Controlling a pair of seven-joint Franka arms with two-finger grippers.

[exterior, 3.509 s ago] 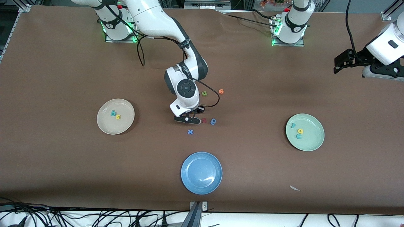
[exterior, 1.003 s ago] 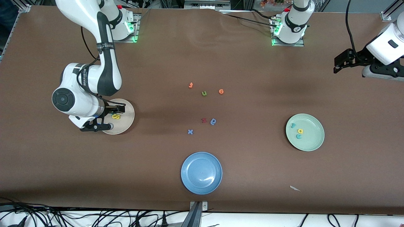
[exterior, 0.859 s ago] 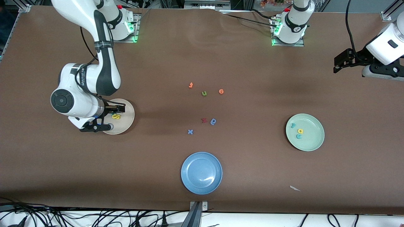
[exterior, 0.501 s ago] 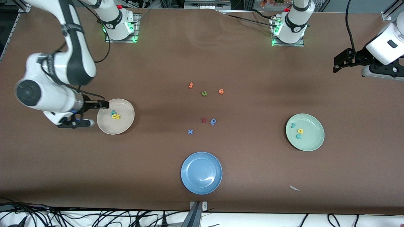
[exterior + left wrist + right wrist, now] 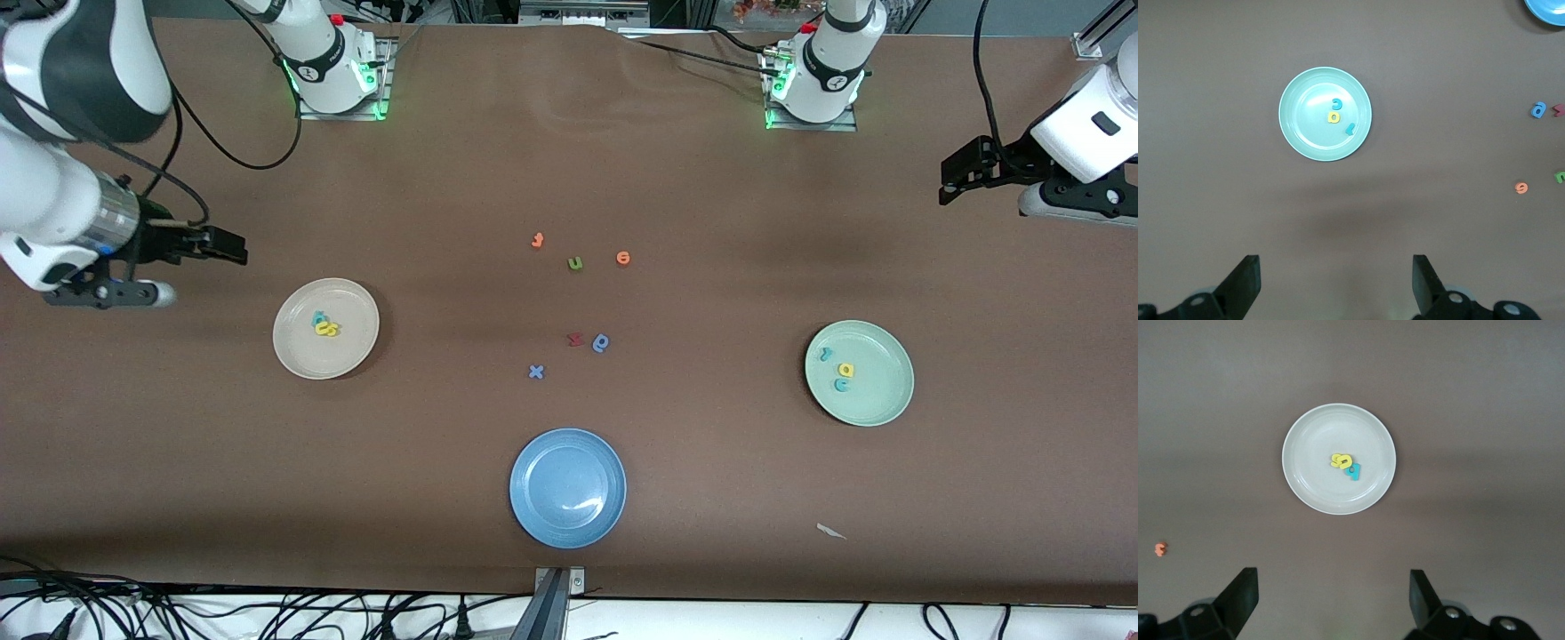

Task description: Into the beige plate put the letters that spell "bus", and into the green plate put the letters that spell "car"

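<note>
The beige plate (image 5: 298,351) holds the teal "b" (image 5: 317,317) with the yellow "u" and "s" (image 5: 328,330) pressed together beside it. In the green plate (image 5: 880,396) lie the teal "r" (image 5: 825,354), yellow "a" (image 5: 846,370) and teal "c" (image 5: 840,384). My right gripper (image 5: 203,274) hangs open and empty over bare table beside the beige plate (image 5: 1311,480), toward the right arm's end. My left gripper (image 5: 984,203) waits open and empty, high over the left arm's end of the table. The left wrist view looks down on the green plate (image 5: 1298,133).
Mid-table lie loose letters: an orange one (image 5: 537,240), a green "u" (image 5: 575,263), an orange round one (image 5: 623,258), a red one (image 5: 575,339), a blue round one (image 5: 601,342) and a blue "x" (image 5: 536,372). A blue plate (image 5: 567,488) sits nearer the camera. A paper scrap (image 5: 830,531) lies near the green plate.
My right gripper has lifted off the beige plate and swung toward the right arm's end of the table, empty. The yellow "u" stays in the plate. The left arm has not moved.
</note>
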